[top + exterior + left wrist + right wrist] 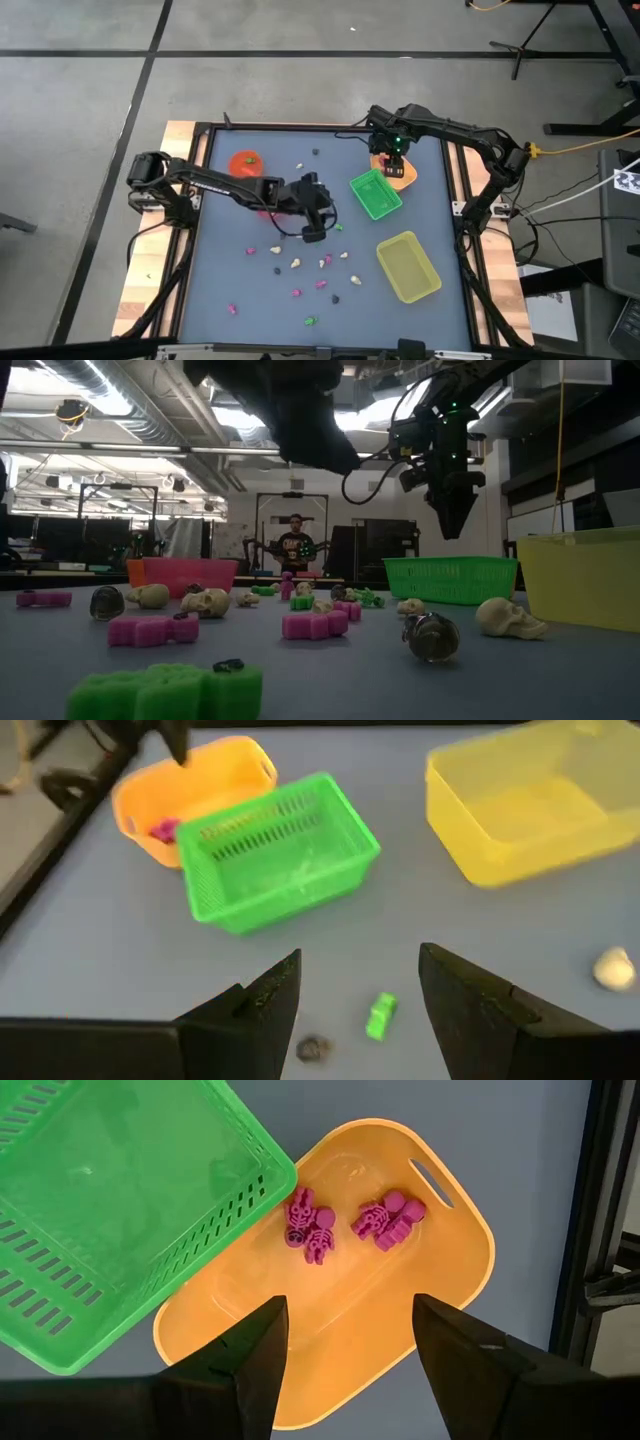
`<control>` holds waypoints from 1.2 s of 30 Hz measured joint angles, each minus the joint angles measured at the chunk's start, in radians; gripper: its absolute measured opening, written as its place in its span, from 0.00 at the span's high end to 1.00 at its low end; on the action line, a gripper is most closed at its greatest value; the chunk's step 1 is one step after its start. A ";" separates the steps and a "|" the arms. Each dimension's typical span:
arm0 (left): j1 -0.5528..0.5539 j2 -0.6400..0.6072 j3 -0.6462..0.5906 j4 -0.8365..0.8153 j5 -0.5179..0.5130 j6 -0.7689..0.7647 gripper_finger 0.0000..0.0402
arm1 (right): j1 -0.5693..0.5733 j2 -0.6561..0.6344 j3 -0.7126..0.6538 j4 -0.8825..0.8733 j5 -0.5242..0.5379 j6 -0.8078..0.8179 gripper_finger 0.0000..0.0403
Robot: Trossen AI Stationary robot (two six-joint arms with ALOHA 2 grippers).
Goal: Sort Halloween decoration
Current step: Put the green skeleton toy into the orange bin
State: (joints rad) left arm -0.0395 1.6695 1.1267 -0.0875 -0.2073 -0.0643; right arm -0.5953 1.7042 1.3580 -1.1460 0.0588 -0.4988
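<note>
Trinkets [322, 265] are seen scattered over the blue table [440, 200], mostly on its near half; two pink skeleton figures [313, 1228] are seen lying inside the orange tray [440, 1310], which is tucked partly under the green tray [120, 1190]; the right gripper [345, 1350] is held above them, fingers spread and empty; the left gripper [360, 995] is poised wide and empty over a small green piece [381, 1016] and what may be a dark one [313, 1047]; the yellow tray [530, 805] is set apart.
</note>
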 joint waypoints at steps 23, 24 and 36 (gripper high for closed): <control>0.001 0.376 0.000 0.216 0.068 0.050 0.53 | -0.001 0.000 0.001 0.030 -0.033 0.000 0.47; 0.002 0.384 0.000 0.218 0.069 0.048 0.53 | -0.001 0.000 0.001 0.030 -0.033 0.000 0.47; 0.002 0.397 0.002 0.214 0.068 0.041 0.53 | -0.001 0.000 0.001 0.030 -0.033 0.000 0.47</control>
State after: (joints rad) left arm -0.0376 2.0663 1.1286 0.1263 -0.1390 -0.0235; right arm -0.5961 1.7042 1.3586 -1.1160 0.0254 -0.4988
